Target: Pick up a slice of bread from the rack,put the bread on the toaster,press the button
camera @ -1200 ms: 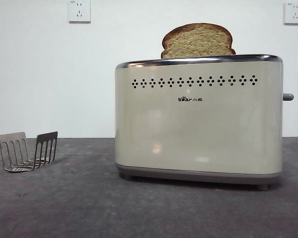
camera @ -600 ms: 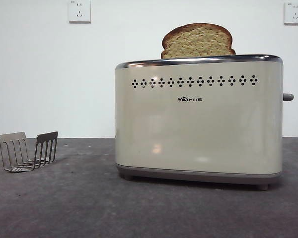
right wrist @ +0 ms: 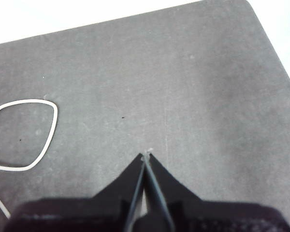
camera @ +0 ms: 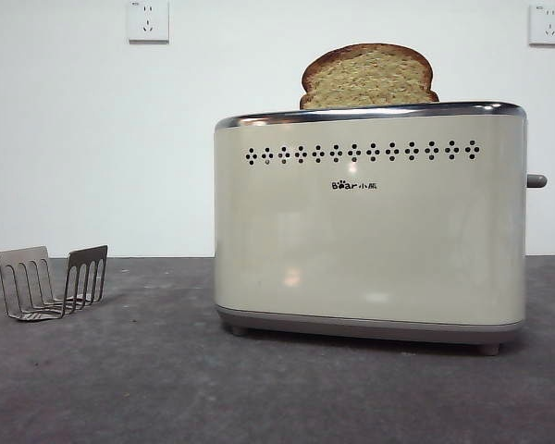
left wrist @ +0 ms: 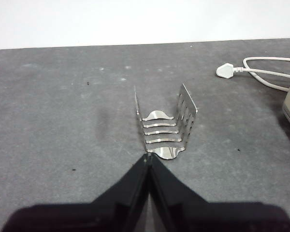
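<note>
One slice [camera: 368,78] stood in the toaster [camera: 370,222], its dome above the chrome rim; the rack [camera: 53,281] sat empty, well apart. Both grippers, left [left wrist: 148,156] and right [right wrist: 145,155], had jaws closed on nothing. The button [camera: 536,180] looked unpressed. A glancing push on that stubby knob could slip off or shove the toaster sideways.

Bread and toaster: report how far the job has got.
Done: the rack holds nothing, and the slice of bread stands in the toaster, its top half showing above the rim. In hand: nothing; the left gripper is shut near the rack, and the right gripper is shut over bare table. Left: the button looks unpressed, since the bread sits high.
</note>
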`<state>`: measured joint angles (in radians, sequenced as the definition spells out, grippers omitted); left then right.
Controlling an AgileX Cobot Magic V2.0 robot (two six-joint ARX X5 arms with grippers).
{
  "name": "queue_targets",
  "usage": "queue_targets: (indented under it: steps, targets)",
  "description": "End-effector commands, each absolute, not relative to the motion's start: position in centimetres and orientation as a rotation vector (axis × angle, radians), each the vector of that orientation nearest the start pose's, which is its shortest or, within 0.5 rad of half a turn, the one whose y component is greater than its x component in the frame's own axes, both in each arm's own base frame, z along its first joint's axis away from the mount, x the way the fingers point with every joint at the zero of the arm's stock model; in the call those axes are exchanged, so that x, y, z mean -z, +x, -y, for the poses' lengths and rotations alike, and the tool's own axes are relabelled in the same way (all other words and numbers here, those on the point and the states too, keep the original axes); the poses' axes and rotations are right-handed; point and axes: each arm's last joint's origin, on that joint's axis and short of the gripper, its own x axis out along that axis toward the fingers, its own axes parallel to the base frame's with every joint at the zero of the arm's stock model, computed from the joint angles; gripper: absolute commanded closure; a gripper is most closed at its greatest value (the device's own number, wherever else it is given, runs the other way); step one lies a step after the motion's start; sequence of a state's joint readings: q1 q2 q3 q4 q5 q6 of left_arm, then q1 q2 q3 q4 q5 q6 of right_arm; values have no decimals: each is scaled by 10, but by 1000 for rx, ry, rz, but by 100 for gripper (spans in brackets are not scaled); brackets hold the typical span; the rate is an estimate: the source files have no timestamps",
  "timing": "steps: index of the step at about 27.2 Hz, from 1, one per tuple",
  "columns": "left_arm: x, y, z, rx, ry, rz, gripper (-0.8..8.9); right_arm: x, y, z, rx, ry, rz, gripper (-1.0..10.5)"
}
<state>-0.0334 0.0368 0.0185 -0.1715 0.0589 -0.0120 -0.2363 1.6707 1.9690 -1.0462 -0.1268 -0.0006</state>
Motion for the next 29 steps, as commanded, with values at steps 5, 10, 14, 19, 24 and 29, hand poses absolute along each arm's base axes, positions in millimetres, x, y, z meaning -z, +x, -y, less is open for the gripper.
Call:
queue_targets:
  steps: [5,10,14,19,24,29]
  targets:
    - [-146,99,5,90,-20,-217,817,-422,333,76,115,128,-758,946]
    - [-145,99,5,90,-21,-225,817,-453,299,68,117,111,-663,946]
    - [-145,99,5,90,-20,-225,817,-500,232,49,106,75,-480,946]
    - [-145,99,5,90,-20,-225,817,-530,166,28,71,42,-319,946]
    - [-145,99,5,90,-20,-225,817,-531,123,18,59,31,-247,946]
    - [-145,99,5,90,-20,-225,817,-500,105,17,107,16,-177,946]
